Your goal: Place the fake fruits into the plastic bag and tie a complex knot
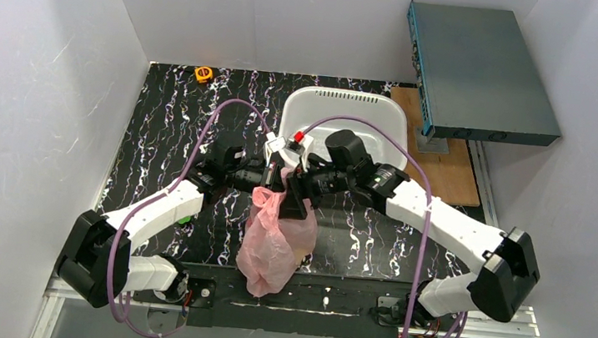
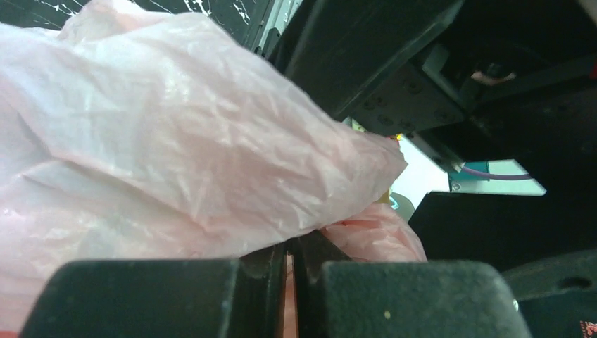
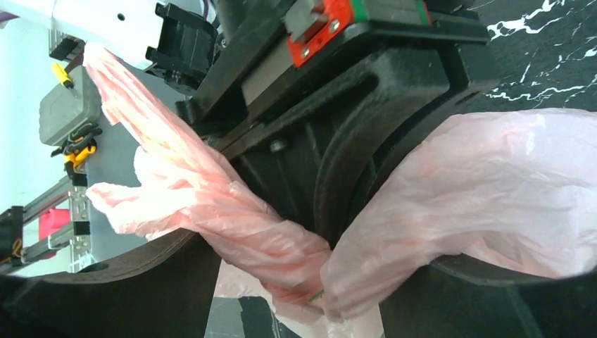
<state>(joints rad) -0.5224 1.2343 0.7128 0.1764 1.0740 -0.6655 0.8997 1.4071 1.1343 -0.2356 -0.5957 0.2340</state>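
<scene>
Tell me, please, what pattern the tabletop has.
Black tabletop with white marble veins; top external view.

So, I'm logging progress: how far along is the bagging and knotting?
Fruit loading looks done: the plastic bag bulges and no loose fruit shows. In hand: the left fingers pinch its plastic, and more runs between the right fingers. Still to do: the knot, none visible yet.

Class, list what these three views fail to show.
1. Fruits: none clearly seen; the bag's plastic hides its contents.
2. Knot: top view, the right gripper covers the bag's neck.
3. Right gripper: right wrist view, fingertips spread apart with plastic between them; grip unclear.
4. Green item: top view, mostly under the left arm.
</scene>
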